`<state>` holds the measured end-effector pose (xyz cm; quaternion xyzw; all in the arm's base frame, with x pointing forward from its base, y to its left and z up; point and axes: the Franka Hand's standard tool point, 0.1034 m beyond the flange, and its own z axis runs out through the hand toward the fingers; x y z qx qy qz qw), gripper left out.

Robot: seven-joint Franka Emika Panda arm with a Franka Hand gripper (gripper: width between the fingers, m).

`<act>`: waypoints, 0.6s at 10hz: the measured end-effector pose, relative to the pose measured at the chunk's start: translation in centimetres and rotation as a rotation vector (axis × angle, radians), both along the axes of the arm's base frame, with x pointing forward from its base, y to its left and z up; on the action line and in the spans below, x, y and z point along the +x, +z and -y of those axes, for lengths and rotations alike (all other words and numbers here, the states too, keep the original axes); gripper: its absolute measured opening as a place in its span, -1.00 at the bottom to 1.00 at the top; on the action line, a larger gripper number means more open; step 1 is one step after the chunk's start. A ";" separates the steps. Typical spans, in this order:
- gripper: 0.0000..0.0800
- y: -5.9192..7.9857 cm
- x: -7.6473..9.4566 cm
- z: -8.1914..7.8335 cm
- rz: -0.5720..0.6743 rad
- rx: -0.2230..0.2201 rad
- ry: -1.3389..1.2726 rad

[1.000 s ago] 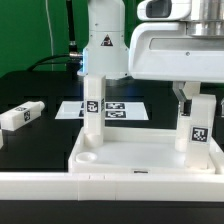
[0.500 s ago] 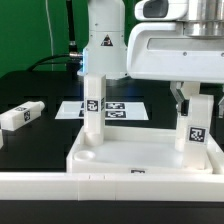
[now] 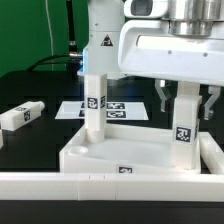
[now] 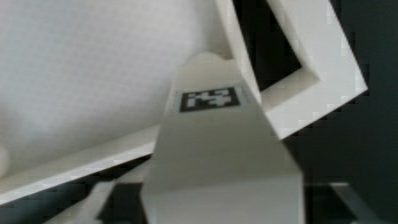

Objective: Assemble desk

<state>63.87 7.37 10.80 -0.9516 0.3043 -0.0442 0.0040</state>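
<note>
My gripper (image 3: 186, 97) stands over the near-corner leg (image 3: 185, 125) at the exterior view's right, fingers (image 3: 163, 97) spread to either side of it and apparently against its faces. I hold the leg between my fingers. The leg stands upright in its socket on the desk top (image 3: 140, 152); a second leg (image 3: 94, 108) stands at the exterior view's left corner, and a loose leg (image 3: 21, 115) lies on the black table (image 3: 40, 88). To finish well, I judge I should let go and lift straight up, without brushing the leg. My wrist points straight down, directly above it.
</note>
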 end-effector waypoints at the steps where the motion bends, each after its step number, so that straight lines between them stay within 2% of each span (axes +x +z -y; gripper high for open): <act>1: 0.35 0.0 0.0 0.0 0.000 0.000 0.000; 2: 0.35 0.1 0.0 0.0 0.002 0.002 0.008; 3: 0.58 1.4 -0.4 0.5 0.010 0.017 0.047; 4: 0.58 3.2 -1.6 1.5 0.017 0.028 0.078; 5: 0.62 3.8 -2.5 2.9 0.015 0.028 0.111; 6: 0.62 3.8 -2.6 4.9 0.013 0.020 0.142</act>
